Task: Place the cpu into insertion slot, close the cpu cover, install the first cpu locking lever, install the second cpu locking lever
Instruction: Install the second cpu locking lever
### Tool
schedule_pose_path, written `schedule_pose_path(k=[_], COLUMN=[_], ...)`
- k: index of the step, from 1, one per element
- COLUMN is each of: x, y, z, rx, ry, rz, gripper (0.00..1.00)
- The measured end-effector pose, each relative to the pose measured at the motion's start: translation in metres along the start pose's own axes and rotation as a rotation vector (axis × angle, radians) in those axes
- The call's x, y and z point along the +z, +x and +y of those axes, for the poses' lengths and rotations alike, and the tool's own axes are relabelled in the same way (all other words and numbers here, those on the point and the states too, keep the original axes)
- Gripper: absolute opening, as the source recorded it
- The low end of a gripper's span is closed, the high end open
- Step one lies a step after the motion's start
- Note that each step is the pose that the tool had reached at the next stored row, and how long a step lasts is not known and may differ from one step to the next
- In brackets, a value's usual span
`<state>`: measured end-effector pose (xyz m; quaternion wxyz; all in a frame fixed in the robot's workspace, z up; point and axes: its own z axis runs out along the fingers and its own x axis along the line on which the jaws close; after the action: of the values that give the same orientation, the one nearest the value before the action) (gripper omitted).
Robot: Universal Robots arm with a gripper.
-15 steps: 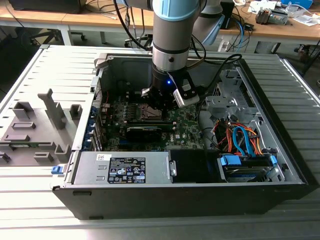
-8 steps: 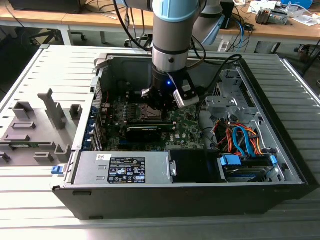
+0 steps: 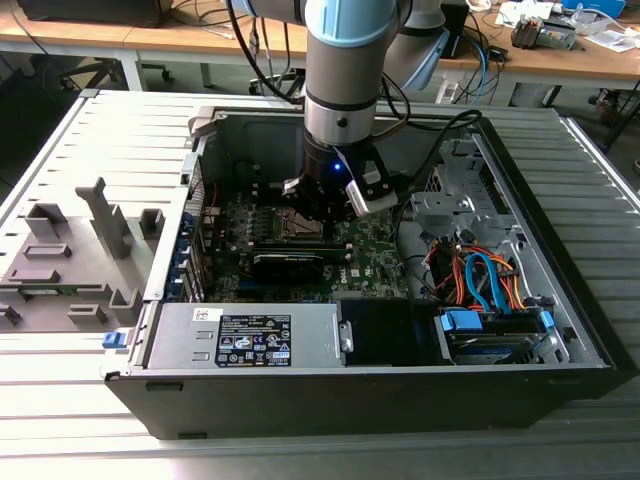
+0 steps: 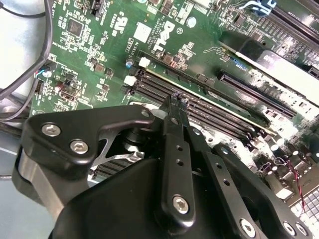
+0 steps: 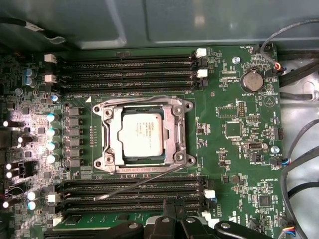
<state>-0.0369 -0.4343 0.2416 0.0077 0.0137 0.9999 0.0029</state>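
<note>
The cpu [image 5: 141,135], a small silver-grey square, lies in the socket on the green motherboard. The cpu cover [image 5: 112,135], a silvery frame with an open window, lies flat around it. One thin wire lever [image 5: 134,184] sticks out at a slant across the memory slots on one side of the socket. A second wire lever [image 5: 130,99] runs along the opposite side, close to the frame. My gripper [image 5: 175,204] hovers over the memory slots beside the slanted lever, apart from it. In the second wrist view the gripper [image 4: 177,102] is shut with nothing in it. It hangs inside the open case [image 3: 305,222].
A long black card [image 3: 288,262] lies just in front of the socket in the exterior view. Bundled cables [image 3: 480,280] fill the case's right side, and a power supply [image 3: 245,335] sits along its front. Grey fixtures [image 3: 70,260] stand on the table at the exterior view's left.
</note>
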Motion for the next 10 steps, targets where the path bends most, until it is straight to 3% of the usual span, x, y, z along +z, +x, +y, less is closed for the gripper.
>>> schedule_pose_path(k=[4, 10], x=[0.0018, 0.0067], y=[0.0003, 0.0003], z=[0.0021, 0.0043], rx=[-0.039, -0.05], ry=[0.002, 0.0015], rz=[0.0003, 0.0002], gripper=[0.11, 0.11])
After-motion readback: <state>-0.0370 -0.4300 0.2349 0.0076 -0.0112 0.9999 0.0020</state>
